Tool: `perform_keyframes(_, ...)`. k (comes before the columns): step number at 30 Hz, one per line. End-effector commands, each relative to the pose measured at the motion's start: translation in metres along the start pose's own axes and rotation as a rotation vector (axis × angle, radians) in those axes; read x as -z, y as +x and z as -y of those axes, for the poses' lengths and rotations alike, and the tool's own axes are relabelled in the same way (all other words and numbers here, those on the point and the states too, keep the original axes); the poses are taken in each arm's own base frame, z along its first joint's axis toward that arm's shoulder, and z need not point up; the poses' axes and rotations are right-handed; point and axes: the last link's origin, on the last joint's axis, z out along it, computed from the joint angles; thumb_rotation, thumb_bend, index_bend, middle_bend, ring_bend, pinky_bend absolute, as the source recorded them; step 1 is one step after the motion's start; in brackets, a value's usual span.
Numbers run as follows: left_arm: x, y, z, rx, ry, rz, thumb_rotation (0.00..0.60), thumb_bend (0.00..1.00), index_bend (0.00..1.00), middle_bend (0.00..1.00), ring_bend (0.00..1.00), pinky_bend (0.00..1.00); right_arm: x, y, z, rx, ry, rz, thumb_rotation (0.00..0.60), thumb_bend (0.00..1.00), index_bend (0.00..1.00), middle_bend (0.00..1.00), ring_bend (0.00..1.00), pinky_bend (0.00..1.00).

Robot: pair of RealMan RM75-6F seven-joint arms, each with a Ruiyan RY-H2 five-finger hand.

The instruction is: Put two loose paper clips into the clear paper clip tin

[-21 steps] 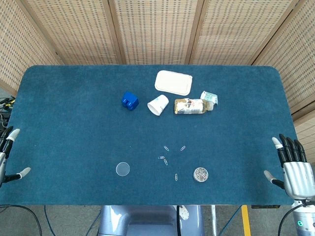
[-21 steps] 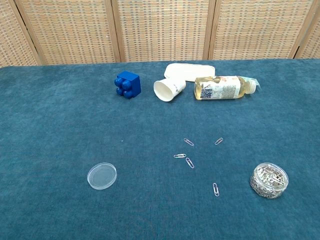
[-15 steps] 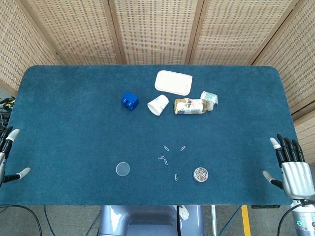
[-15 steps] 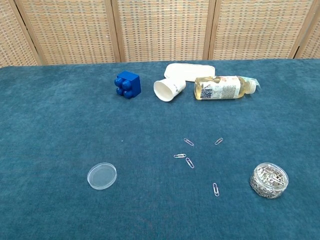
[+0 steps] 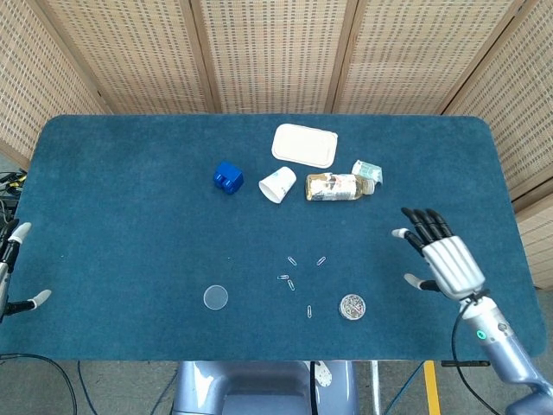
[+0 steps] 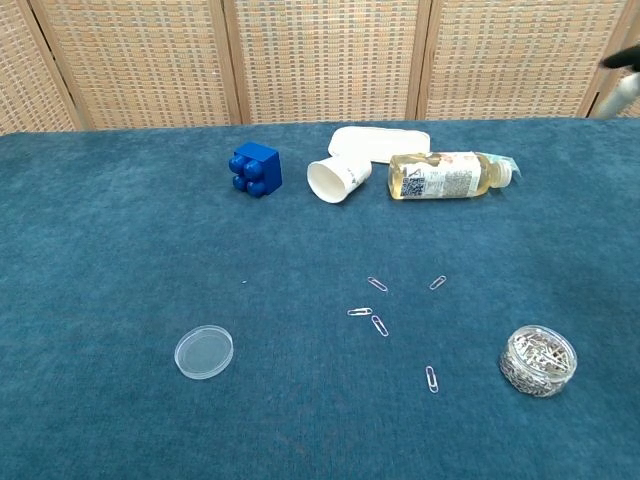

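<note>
1. Over the desk (image 5: 130,190) in the head view: right hand (image 5: 442,259) hovers at 3 o'clock of the clips, fingers spread, holding nothing, so it looks staged for a reach.
2. Left hand (image 5: 10,278) sits off the desk edge at 9 o'clock, fingers apart and empty, parked clear of the work.
3. Clear tin (image 5: 352,306) stands uncapped at 5 o'clock of the loose paper clips (image 5: 294,272), near them. Its lid (image 5: 216,297) lies well apart at 8 o'clock, so the mouth is free for drops.
4. Blue block (image 5: 227,177), paper cup (image 5: 278,184), bottle (image 5: 339,187) and white tray (image 5: 304,144) sit at 12 o'clock, out of the path.
5. Chest view: tin (image 6: 538,360) already holds many clips. Five loose clips are scattered flat; the nearest one (image 6: 431,378) lies at 9 o'clock of the tin, probably the easiest first pick.
6. Flat on carpet-like cloth, clips will be fiddly to pinch.
</note>
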Motion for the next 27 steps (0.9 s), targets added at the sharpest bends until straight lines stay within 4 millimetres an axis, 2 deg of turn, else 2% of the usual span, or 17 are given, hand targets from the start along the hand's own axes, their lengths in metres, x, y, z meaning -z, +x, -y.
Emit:
perform_keyframes(1, -0.003, -0.002, 0.0, -0.008, 0.006, 0.006, 0.6, 0.0, 0.0, 0.0, 0.0, 0.0, -0.045, -0.003, 0.027, -0.035, 0.11, 0.063, 0.6, 0.23, 0.3, 0.0, 0.0, 0.0)
perform_keyframes(6, -0.006, -0.006, 0.002, -0.016, 0.022, 0.016, 0.6, 0.0, 0.0, 0.0, 0.0, 0.0, -0.082, -0.019, 0.049, -0.027, 0.151, 0.11, 0.6, 0.29, 0.38, 0.0, 0.0, 0.0)
perform_keyframes(11, -0.006, -0.006, 0.002, -0.018, 0.028, 0.012, 0.6, 0.0, 0.0, 0.0, 0.0, 0.0, -0.107, -0.039, 0.068, -0.008, 0.175, 0.166, 0.6, 0.32, 0.41, 0.0, 0.0, 0.0)
perform_keyframes(20, -0.006, -0.006, 0.003, -0.017, 0.032, 0.014, 0.6, 0.0, 0.0, 0.0, 0.0, 0.0, -0.125, -0.077, 0.088, 0.069, 0.193, 0.247, 0.6, 0.34, 0.42, 0.0, 0.0, 0.0)
perform_keyframes(27, -0.007, -0.006, 0.002, -0.016, 0.03, 0.017, 0.6, 0.0, 0.0, 0.0, 0.0, 0.0, -0.133, -0.094, 0.091, 0.127, 0.184, 0.294, 0.6, 0.34, 0.42, 0.0, 0.0, 0.0)
